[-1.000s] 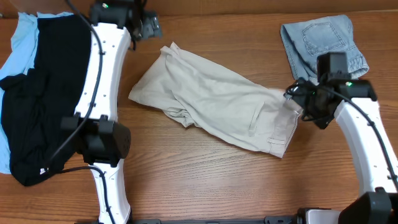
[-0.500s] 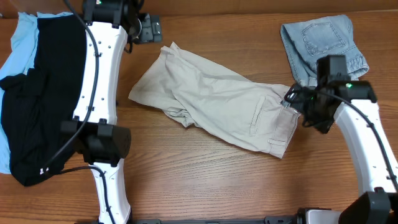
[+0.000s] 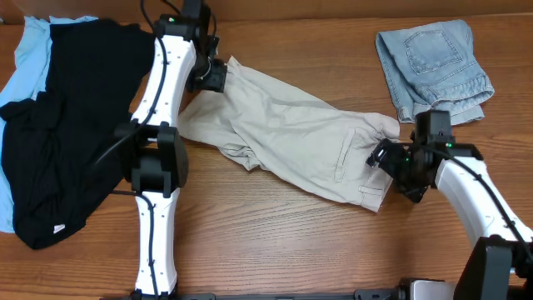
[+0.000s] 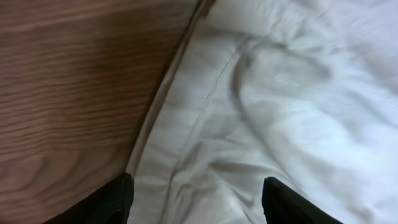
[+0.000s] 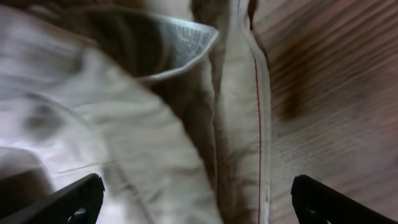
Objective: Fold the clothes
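Pale beige shorts (image 3: 287, 133) lie crumpled across the middle of the table, leg ends at the left, waistband at the right. My left gripper (image 3: 213, 77) is open just over the upper-left hem; the left wrist view shows the hem (image 4: 205, 99) between the spread fingers (image 4: 196, 202). My right gripper (image 3: 390, 160) is open at the waistband end; the right wrist view shows the waistband edge (image 5: 239, 124) between the wide fingers (image 5: 199, 202). A black garment (image 3: 67, 125) lies over a sky-blue one (image 3: 29, 50) at the left. Folded faded denim (image 3: 433, 62) sits at the back right.
The wooden table's (image 3: 275, 242) front half shows bare wood. The left arm's link (image 3: 158, 100) runs along the black garment's right edge. The right arm (image 3: 475, 200) reaches in from the front right corner.
My left gripper has come down and right from the back edge onto the shorts' upper-left hem. My right gripper has moved down along the waistband end. The shorts' right edge has not shifted.
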{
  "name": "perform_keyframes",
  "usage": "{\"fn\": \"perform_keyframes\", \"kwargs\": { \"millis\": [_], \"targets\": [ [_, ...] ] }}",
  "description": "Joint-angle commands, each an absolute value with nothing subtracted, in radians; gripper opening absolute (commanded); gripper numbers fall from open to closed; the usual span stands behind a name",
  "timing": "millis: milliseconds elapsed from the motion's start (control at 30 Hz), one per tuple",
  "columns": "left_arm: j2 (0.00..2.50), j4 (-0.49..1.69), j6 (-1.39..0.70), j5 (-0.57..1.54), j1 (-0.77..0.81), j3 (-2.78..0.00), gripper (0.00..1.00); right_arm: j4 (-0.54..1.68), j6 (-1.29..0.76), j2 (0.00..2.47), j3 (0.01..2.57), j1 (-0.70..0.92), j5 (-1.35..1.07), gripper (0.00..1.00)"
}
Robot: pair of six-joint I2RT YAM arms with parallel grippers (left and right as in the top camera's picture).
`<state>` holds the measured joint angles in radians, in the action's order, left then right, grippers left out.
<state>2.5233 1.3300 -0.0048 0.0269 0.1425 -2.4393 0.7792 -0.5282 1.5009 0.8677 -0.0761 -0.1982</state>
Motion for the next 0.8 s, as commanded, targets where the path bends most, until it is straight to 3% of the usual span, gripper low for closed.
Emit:
{"fn": "perform_keyframes", "kwargs": {
  "millis": [0,433,567,633,733,767],
  "targets": [
    [2.525,1.324,0.023,0.041,0.143,-2.438,0.68,0.722,-0.534,1.500,0.807,-0.082,-0.216,1.00],
    [2.525,1.335,0.023,0.071,0.143,-2.437,0.69,0.506,-0.576,1.674,0.731,-0.080,-0.227,0.97],
    [2.525,1.340,-0.025,0.063,0.136,-2.437,0.72,0.424,-0.576,1.736,0.731,-0.080,-0.304,0.78],
    [2.525,1.357,-0.098,0.036,0.114,-2.437,0.73,0.366,-0.575,1.745,0.731,-0.080,-0.316,0.57],
    [2.525,1.379,-0.142,0.035,0.077,-2.437,0.73,0.315,-0.564,1.745,0.754,-0.088,-0.316,0.34],
    [2.525,1.387,-0.148,0.036,0.065,-2.437,0.73,0.306,-0.548,1.745,0.765,-0.093,-0.317,0.32]
  ]
}}
